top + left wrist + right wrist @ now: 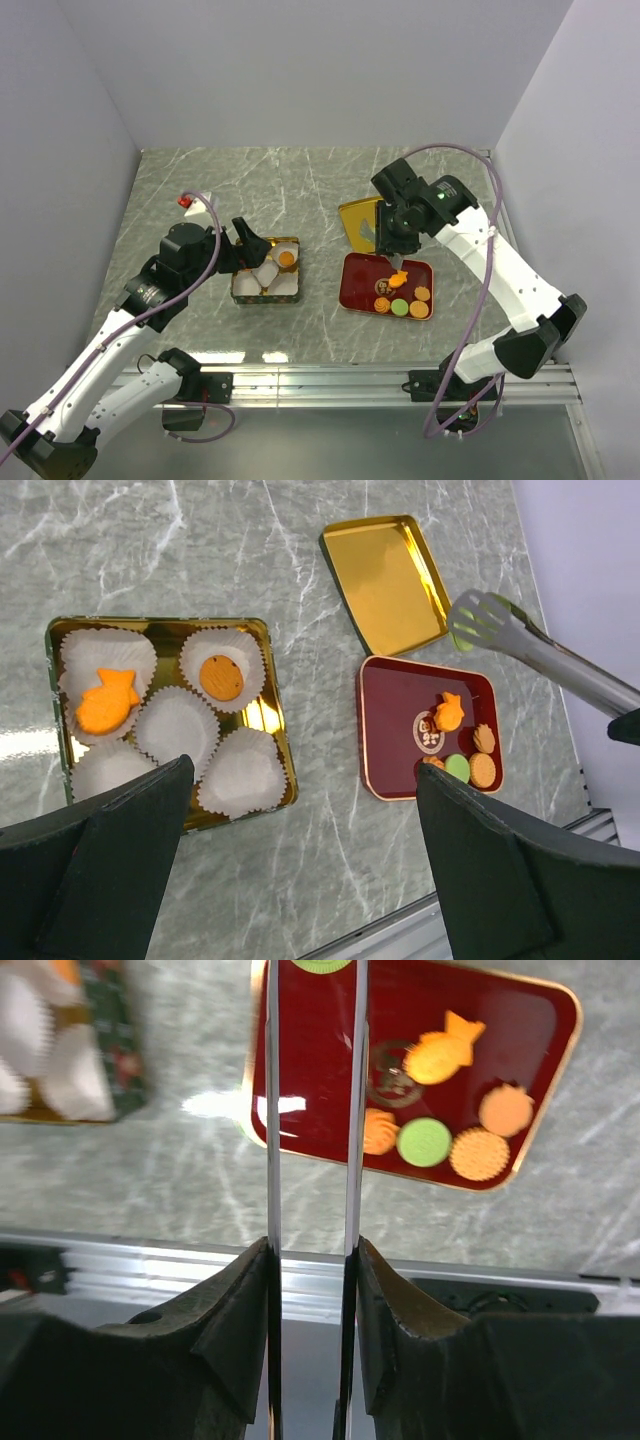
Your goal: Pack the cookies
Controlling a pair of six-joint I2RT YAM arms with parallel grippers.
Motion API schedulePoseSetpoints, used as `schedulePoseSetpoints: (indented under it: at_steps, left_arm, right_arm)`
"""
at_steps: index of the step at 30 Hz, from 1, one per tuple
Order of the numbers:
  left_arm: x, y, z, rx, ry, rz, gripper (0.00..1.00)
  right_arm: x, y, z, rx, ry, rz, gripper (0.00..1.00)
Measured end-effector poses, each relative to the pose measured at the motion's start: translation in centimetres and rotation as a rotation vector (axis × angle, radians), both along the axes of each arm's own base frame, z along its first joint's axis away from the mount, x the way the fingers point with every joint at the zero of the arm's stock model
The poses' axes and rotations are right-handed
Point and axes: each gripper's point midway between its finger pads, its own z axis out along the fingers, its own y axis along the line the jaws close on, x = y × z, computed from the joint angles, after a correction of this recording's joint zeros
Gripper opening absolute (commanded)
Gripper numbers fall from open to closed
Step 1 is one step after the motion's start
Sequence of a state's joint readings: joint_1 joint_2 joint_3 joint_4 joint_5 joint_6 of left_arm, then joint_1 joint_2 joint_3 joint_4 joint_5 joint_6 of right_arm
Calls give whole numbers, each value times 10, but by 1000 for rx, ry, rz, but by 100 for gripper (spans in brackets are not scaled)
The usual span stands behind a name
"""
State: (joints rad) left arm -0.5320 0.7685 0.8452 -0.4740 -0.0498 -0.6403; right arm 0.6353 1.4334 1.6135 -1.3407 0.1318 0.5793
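Several cookies (405, 295) lie on a red tray (355, 275): an orange fish (440, 1048), a green round (424, 1142) and orange rounds. My right gripper (312, 1250) is shut on metal tongs (272, 1110), whose tips hang over the tray. A green cookie (320, 964) shows between the tips at the top edge of the right wrist view. A gold tin (160, 622) lined with white paper cups holds an orange fish cookie (106, 701) and a round orange one (221, 677). My left gripper (305, 780) hovers open near the tin, holding nothing.
The tin's gold lid (385, 580) lies on the marble table just beyond the red tray. A small red part (185, 200) sits on my left arm's wrist. A metal rail (350, 380) runs along the near edge. White walls close in the sides and back.
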Motion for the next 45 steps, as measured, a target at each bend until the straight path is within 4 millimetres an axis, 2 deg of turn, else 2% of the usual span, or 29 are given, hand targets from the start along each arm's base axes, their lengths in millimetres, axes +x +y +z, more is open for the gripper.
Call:
schedulePoseSetpoints:
  at_steps: [7, 12, 18, 23, 27, 30, 38, 45]
  left_arm:
    - [-1, -1, 1, -30, 16, 12, 100]
    - [-1, -1, 1, -35, 17, 16, 99]
    - [-6, 5, 14, -53, -24, 29, 99]
    - [-13, 15, 35, -79, -85, 56, 100]
    - [-17, 21, 43, -91, -112, 73, 99]
    - [-19, 25, 42, -84, -110, 89, 99]
    - [-21, 28, 40, -79, -104, 93, 99]
    - [-21, 27, 39, -77, -101, 93, 100]
  right_arm:
    - [-7, 30, 25, 107, -32, 74, 42]
    - [-15, 79, 32, 174, -11, 189, 42]
    - [-10, 143, 23, 210, 31, 294, 42]
    - [-11, 176, 6, 212, 70, 348, 41]
    - [-13, 191, -7, 214, 103, 374, 41]
    - [-14, 198, -16, 216, 125, 390, 40]
    - [-13, 208, -36, 202, 163, 412, 40]
    - [-10, 214, -41, 206, 159, 418, 40]
